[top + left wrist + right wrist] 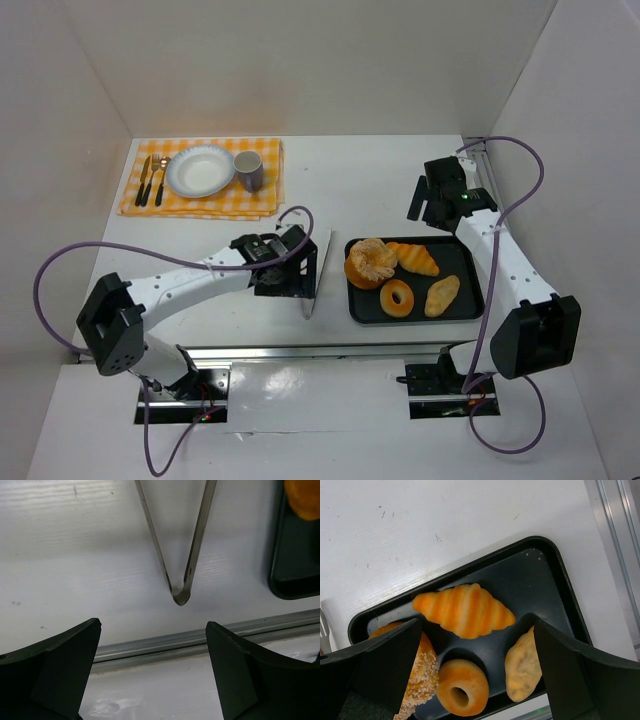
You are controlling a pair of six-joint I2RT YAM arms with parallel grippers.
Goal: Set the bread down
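Note:
The bread [370, 262], a round golden bun with pale swirled folds, lies at the left end of the black tray [468, 262]. In the right wrist view it [422, 672] shows partly behind a finger of my right gripper. My right gripper [432, 205] is open and empty, hovering above the tray's far side [477, 672]. My left gripper [288, 280] is open and empty [152, 672], just left of the metal tongs [315, 272] that lie on the table [180, 550]. An orange edge of the bread [304, 497] shows in the left wrist view.
The tray also holds a striped croissant [415, 258], a ring donut [397, 297] and a brown pastry [441, 295]. A yellow checked placemat [265, 190] at the far left carries a white plate [200, 170], a mug [248, 170] and cutlery [152, 180]. A metal rail [200, 637] runs along the near edge.

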